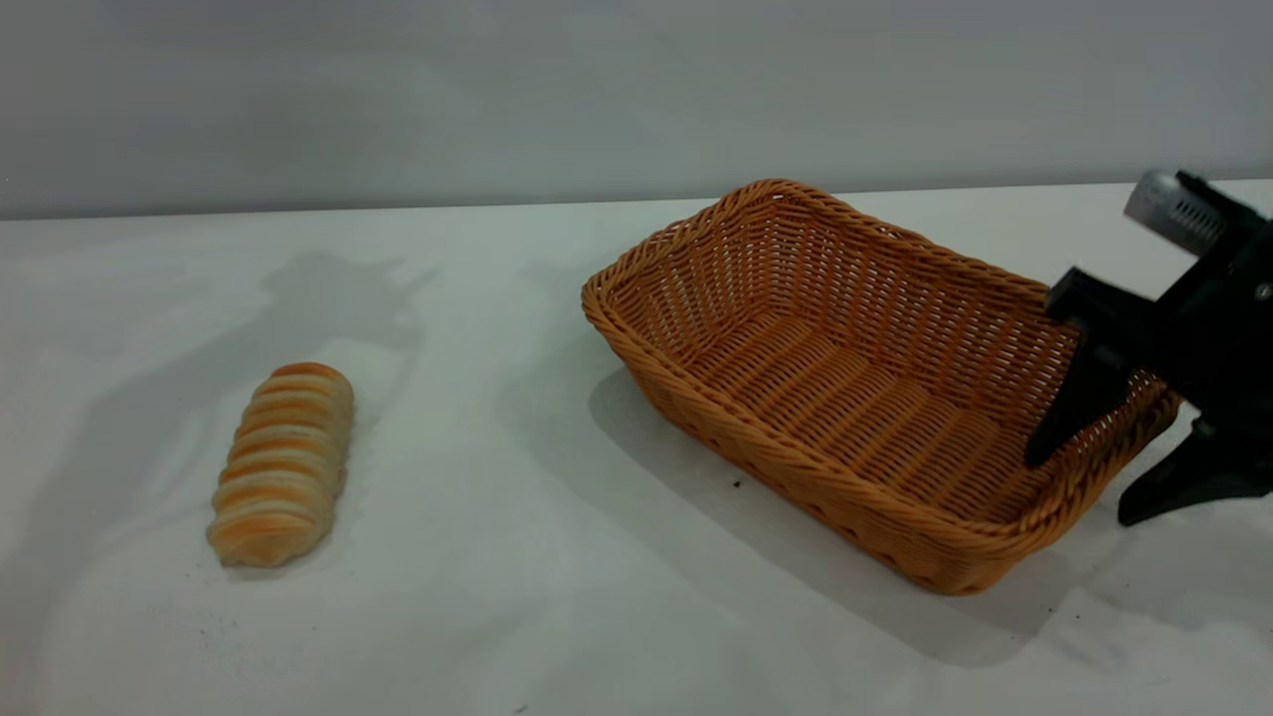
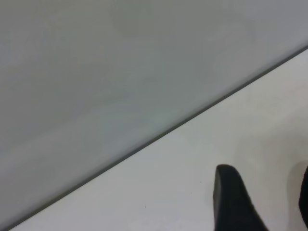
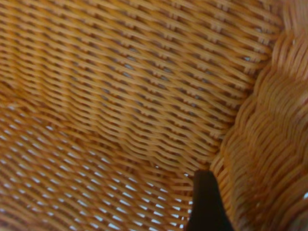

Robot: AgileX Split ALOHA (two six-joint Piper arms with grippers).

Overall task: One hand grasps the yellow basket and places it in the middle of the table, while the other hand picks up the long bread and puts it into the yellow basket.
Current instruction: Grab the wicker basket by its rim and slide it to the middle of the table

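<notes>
Right pincer (image 1: 1104, 467) straddles the yellow basket's (image 1: 845, 378) near end wall, one finger inside, one outside, jaws spread and not yet clamped. That braided rim looks stiff and light, a sound place to pinch. Well away from it across the bench (image 1: 497, 597) lies the long bread (image 1: 281, 463), probably soft, best grasped mid-length. Left pincer (image 2: 262, 202) hovers over bare bench, apparently open.

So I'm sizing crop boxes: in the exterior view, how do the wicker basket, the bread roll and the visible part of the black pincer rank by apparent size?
1. Orange-tan woven wicker basket
2. Black right pincer, cut off by the frame
3. Striped golden oblong bread roll, only somewhat smaller
</notes>
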